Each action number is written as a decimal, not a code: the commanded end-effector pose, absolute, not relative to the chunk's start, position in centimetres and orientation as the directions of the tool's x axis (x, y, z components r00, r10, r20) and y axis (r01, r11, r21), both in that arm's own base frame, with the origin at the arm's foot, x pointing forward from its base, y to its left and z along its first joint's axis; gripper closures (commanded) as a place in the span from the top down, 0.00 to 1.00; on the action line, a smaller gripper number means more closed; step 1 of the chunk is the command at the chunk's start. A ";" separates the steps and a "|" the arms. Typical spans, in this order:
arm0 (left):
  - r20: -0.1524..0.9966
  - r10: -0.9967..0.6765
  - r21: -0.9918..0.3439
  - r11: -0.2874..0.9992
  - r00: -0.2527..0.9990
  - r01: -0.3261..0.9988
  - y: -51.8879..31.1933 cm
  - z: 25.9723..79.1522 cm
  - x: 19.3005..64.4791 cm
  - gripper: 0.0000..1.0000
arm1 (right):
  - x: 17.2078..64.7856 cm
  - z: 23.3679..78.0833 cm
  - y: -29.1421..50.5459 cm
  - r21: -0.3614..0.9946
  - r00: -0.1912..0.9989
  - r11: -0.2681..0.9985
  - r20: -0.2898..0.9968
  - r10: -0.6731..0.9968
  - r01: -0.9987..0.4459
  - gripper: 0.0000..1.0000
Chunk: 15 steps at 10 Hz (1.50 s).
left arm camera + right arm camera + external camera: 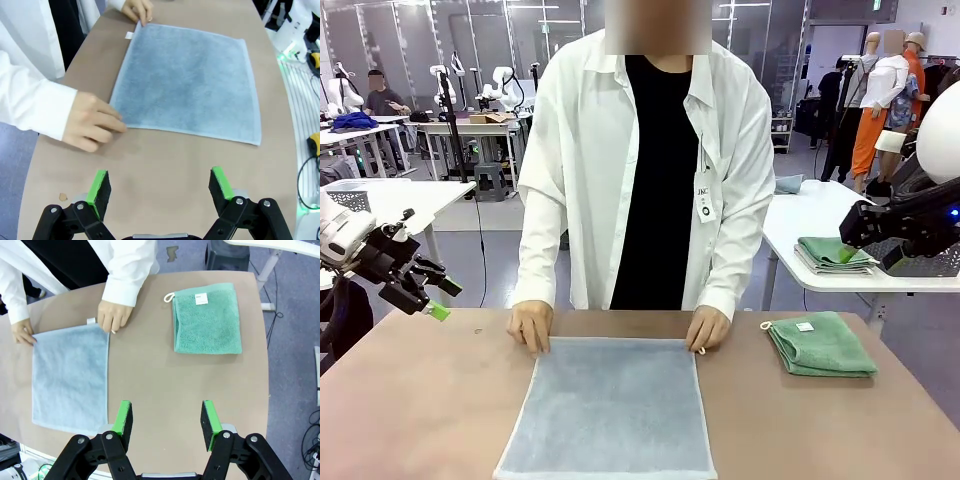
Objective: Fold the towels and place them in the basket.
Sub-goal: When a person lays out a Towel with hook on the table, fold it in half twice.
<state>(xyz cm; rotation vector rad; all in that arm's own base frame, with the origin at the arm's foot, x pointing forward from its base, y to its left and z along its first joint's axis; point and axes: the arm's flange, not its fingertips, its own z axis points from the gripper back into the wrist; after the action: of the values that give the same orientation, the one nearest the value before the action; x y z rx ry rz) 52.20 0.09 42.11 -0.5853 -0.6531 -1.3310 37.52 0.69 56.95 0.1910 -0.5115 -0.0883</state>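
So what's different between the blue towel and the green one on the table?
The blue towel is spread flat in one layer; the green towel is folded into a smaller, thicker pad. A person's hands rest on the blue towel's far corners; nobody touches the green towel. Both are fluffy cloths lying on the same brown table.

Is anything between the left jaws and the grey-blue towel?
Partly: a person's hand rests at the towel's far left corner. Along the rest of that edge, only bare table lies in between.
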 end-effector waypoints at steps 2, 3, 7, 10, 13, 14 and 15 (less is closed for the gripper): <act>0.718 -0.687 -0.016 0.143 0.111 0.990 0.1 42.2 52.2 0.99 | 37.8 57.1 0.7 0.208 0.868 0.977 0.477 -0.135 0.037 0.69; 0.718 -0.687 -0.016 0.143 0.111 0.990 0.1 42.2 52.2 0.99 | 37.8 57.1 0.7 0.208 0.868 0.977 0.477 -0.135 0.037 0.69; 0.718 -0.687 -0.016 0.143 0.111 0.990 0.1 42.2 52.2 0.99 | 37.8 57.1 0.7 0.208 0.868 0.977 0.477 -0.135 0.037 0.69; 0.656 -0.753 0.094 0.138 0.043 0.986 -1.1 43.1 51.4 1.00 | 37.5 57.1 1.7 0.165 0.867 0.986 0.494 -0.063 -0.023 0.69; 0.506 -0.860 0.257 0.070 -0.072 0.964 -8.8 45.5 49.2 1.00 | 38.2 56.3 8.7 0.071 0.854 0.956 0.472 0.218 -0.283 0.69; 0.460 -0.883 0.269 0.039 -0.093 0.962 -11.2 45.3 48.6 1.00 | 38.3 55.5 11.6 0.041 0.823 0.914 0.452 0.344 -0.404 0.69; 0.414 -0.904 0.267 0.012 -0.104 0.964 -13.5 44.9 47.6 1.00 | 38.1 54.3 14.7 0.004 0.762 0.837 0.418 0.495 -0.547 0.69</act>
<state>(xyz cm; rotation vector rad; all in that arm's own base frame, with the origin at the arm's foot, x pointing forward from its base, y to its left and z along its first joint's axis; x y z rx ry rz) 48.52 -12.63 46.05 -0.1897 -0.6175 -1.5938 36.88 13.73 54.71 0.1414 -0.4380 0.4038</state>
